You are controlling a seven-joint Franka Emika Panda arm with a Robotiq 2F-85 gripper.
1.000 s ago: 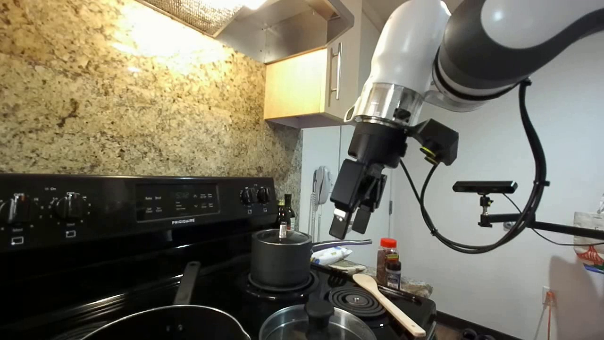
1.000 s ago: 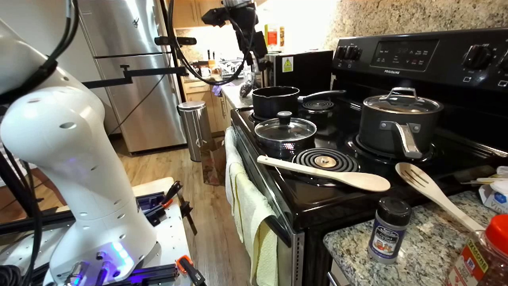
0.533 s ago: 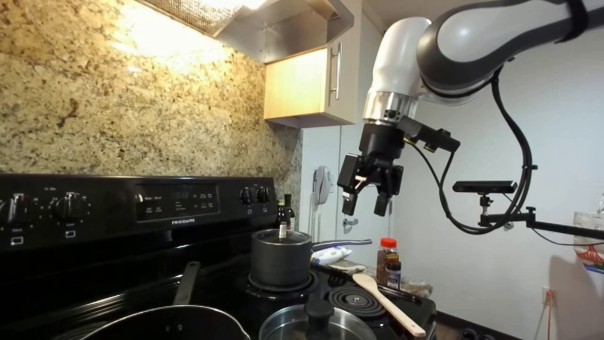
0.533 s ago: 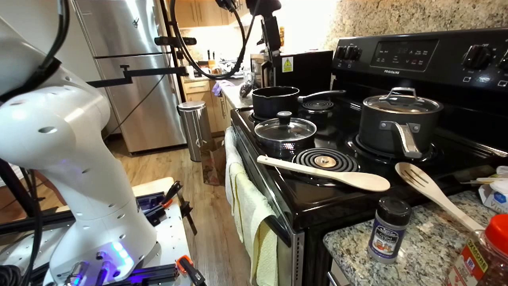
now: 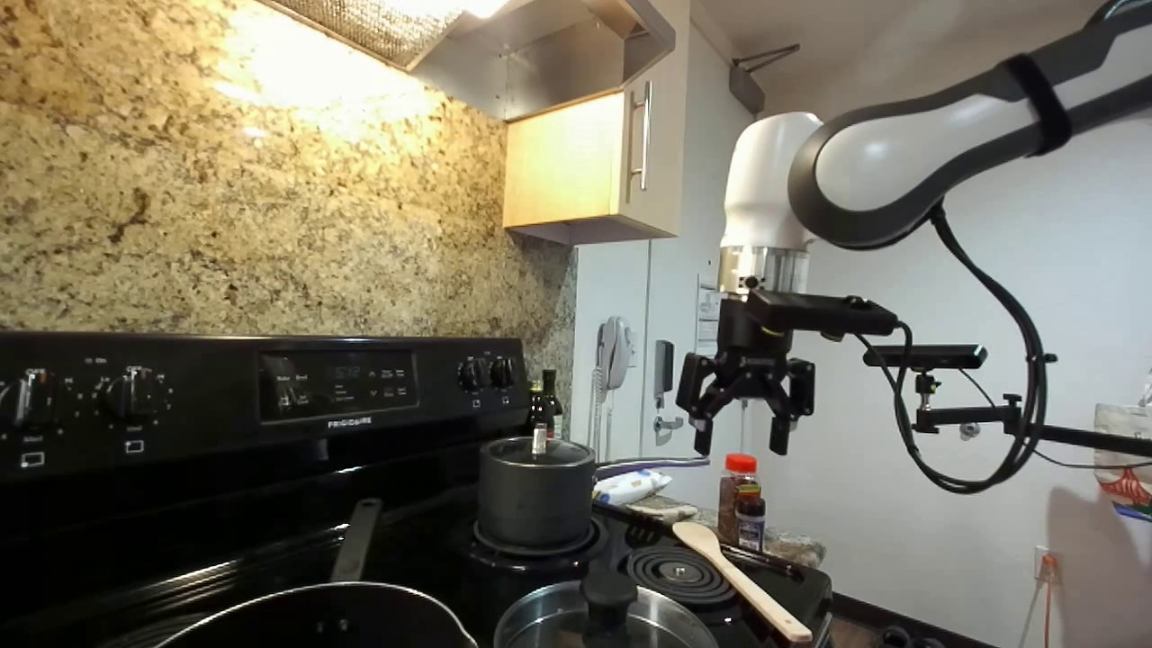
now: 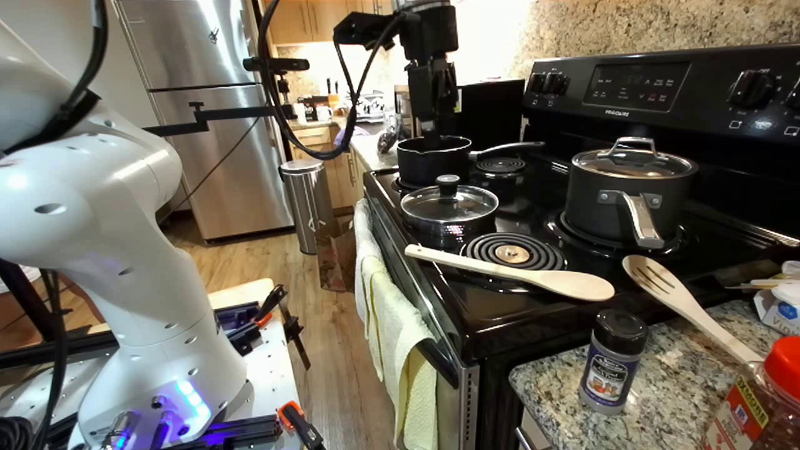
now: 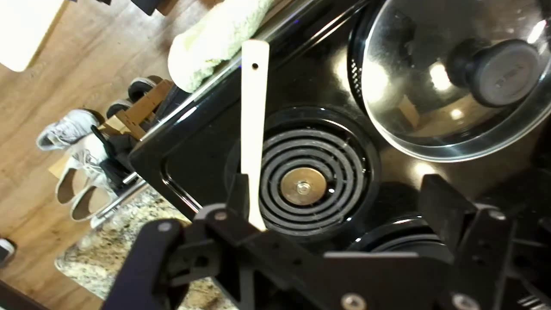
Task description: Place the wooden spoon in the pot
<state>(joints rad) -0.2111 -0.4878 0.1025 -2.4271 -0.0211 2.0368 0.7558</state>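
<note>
The wooden spoon [image 5: 740,580] lies across the front right burner [image 5: 679,573]; it also shows in an exterior view [image 6: 506,272] and in the wrist view [image 7: 253,125]. My gripper [image 5: 741,441] is open and empty, pointing down well above the spoon. In the wrist view the jaws [image 7: 335,185] are wide apart, with the spoon below near the left finger, which hides its head. An open dark pot [image 6: 431,165] with a long handle stands at the far front of the stove. A larger lidded pot [image 6: 625,197] stands on a back burner. The spoon is outside both.
A glass-lidded pan [image 6: 450,215] sits between the open pot and the spoon. A slotted wooden spoon [image 6: 687,306], a spice jar [image 6: 611,362] and a red-capped jar [image 6: 750,400] are on the counter side. The lidded pot's handle [image 6: 640,222] sticks out. Towels [image 6: 400,337] hang at the front.
My gripper has moved right in an exterior view, first up and then down. It has turned from tilted to pointing straight down. The spoon and pots have not moved.
</note>
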